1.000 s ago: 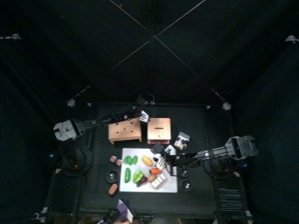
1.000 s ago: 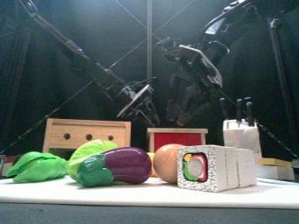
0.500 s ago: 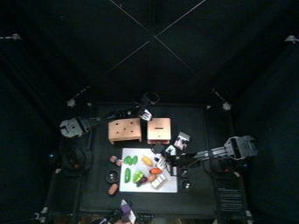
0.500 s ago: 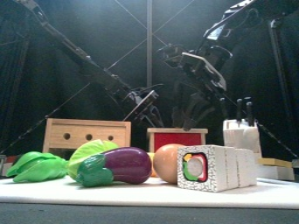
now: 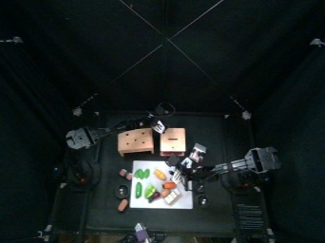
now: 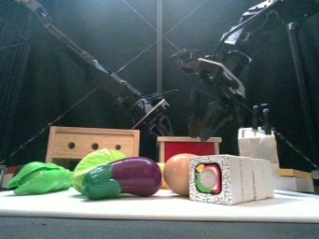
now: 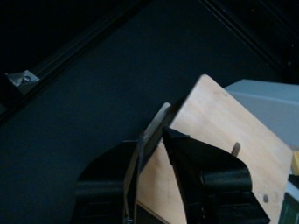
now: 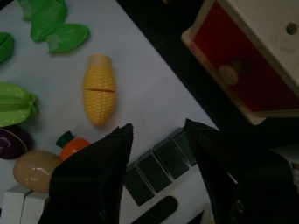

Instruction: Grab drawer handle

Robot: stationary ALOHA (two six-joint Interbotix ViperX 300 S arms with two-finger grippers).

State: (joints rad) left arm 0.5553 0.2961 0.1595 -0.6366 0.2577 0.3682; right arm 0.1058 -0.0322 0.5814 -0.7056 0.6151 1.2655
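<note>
My right hand (image 8: 158,162) is spread, hovering over the white mat near the red drawer (image 8: 251,66). Its handle (image 8: 236,71) is a small round wooden knob, rigid, probably slick, so I'd pinch it squarely across. Left hand (image 7: 162,162): can't tell.

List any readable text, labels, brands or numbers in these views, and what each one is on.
None readable in any view.
Wooden box: three round holes, no lettering.
Red-fronted drawer box: plain knob, no label.
Toy food on the white board, such as the corn: no print.
Knife block: no visible marking.
Left end effector and right end effector: no legible markings.
</note>
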